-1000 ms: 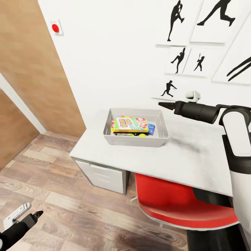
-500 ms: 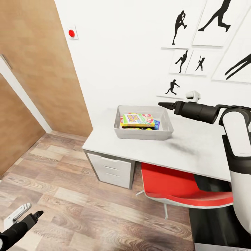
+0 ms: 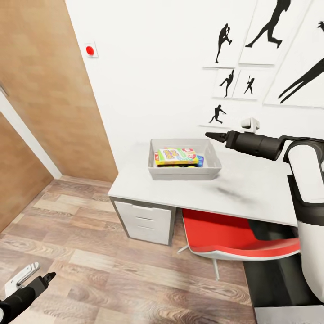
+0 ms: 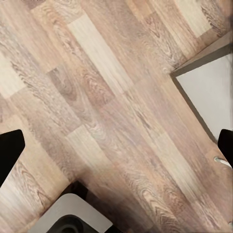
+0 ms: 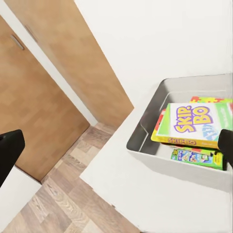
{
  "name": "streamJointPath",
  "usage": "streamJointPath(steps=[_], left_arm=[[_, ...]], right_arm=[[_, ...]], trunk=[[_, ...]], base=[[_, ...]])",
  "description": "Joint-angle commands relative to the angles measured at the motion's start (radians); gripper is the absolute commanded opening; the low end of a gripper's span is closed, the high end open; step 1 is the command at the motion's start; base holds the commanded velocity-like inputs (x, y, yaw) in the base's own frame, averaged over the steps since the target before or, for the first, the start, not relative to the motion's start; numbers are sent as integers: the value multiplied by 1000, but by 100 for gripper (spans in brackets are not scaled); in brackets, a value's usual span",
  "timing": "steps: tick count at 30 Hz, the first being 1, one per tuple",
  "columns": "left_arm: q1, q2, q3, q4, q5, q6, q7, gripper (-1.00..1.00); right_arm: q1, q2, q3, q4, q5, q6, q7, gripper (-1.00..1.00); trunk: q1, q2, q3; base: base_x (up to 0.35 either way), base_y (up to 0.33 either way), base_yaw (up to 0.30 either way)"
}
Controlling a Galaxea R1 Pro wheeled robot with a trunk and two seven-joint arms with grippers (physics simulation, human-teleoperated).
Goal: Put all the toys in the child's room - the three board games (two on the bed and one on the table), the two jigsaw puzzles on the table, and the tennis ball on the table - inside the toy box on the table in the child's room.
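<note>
The view has swung slightly; both grippers spread empty, right wrist reading "SKIP-BO" in the toy box (image 5: 145, 145).

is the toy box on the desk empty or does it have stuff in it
Not empty: the toy box holds stacked board games, a jigsaw corner showing behind.

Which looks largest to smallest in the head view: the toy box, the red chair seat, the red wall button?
1. Red chair seat, though it sits nearer the camera than the others, which inflates it.
2. Toy box.
3. Red wall button, by far the smallest and farthest away.
</note>
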Motion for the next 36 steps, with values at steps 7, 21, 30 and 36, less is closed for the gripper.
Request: streamJointPath(steps=[7, 21, 30, 36], left_arm=[[0, 0, -2, -2, 10, 2, -6, 100], [-1, -10, -1, 16, 6, 2, -38, 100], [-2, -12, 0, 26, 6, 2, -41, 100], [-3, -12, 0, 33, 6, 2, -43, 100]], right_arm=[[10, 0, 0, 0, 7, 3, 6, 100], [16, -1, -3, 0, 8, 3, 6, 100], [16, -1, -3, 0, 8, 3, 6, 100], [16, -1, -3, 0, 8, 3, 6, 100]], trunk=[[1, -2, 10], [1, -2, 31], [1, -2, 45], [1, -2, 54]], base=[[-3, 21, -160], [-1, 113, -182], [0, 285, -195], [0, 307, -196]])
